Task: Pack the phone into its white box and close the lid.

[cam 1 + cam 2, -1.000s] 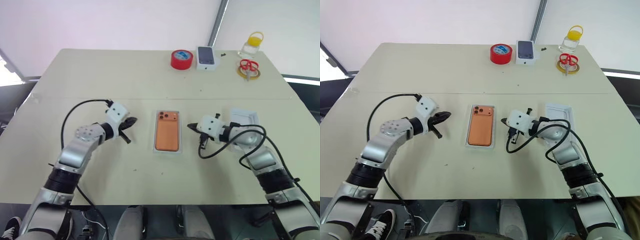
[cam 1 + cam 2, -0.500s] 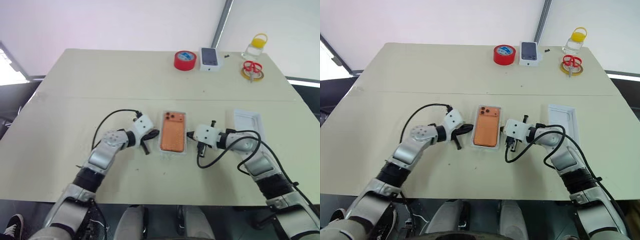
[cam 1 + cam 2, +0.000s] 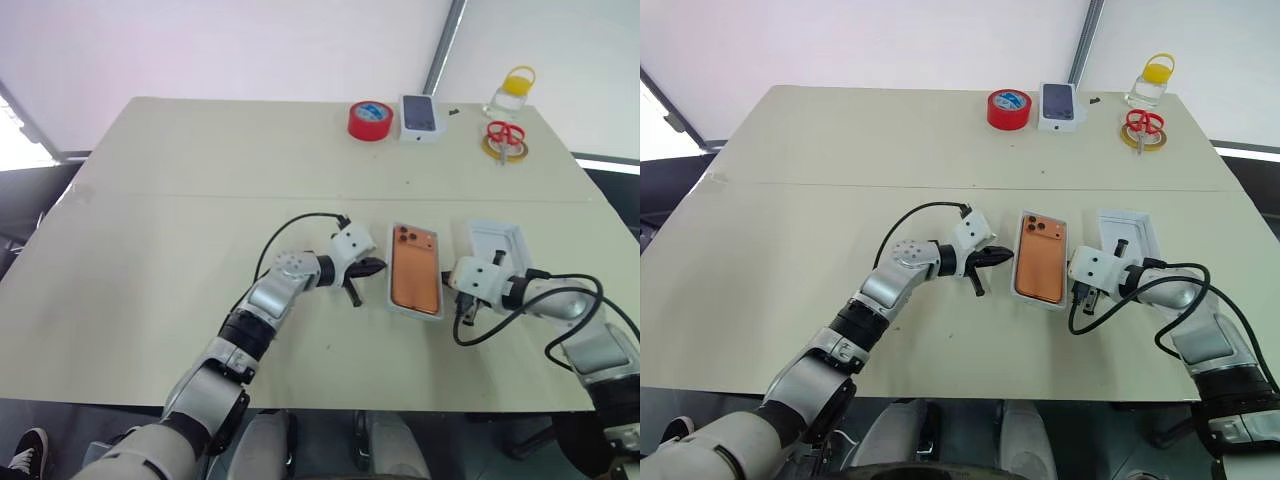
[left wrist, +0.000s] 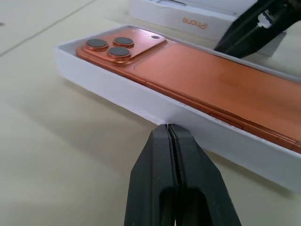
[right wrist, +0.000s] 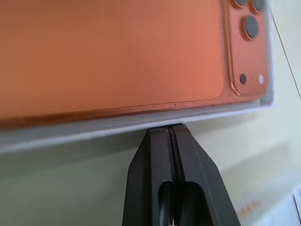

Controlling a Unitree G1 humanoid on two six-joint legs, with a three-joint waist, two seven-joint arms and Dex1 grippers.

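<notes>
My left gripper (image 4: 170, 128) has its 2 black fingers pressed flat together, nothing between them, and the joined tip touches the long outer wall of the white box (image 4: 141, 101) on its left side. My right gripper (image 5: 170, 128) is clenched the same way, empty, its tip set against the opposite long wall, so the box is held up between my 2 fingertips, just off the table (image 3: 180, 230).

The phone (image 3: 414, 281) lies inside the box, back up, its orange shell level with the rim and the 3 lenses of its camera cluster at the far left corner. The box itself is slightly tilted, its far end a little to the right.

Just beyond my right gripper, on the right of the box, lies the lid (image 3: 493, 240), open side up, near the box but apart from it. In the left wrist view its side wall shows orange lettering.

At the far edge of the table stand a red tape roll (image 3: 367, 119), a small white box with a dark phone picture (image 3: 420, 116), red-handled scissors (image 3: 498, 133) on a yellow ring, and a clear jar with a yellow cap (image 3: 507, 92).
</notes>
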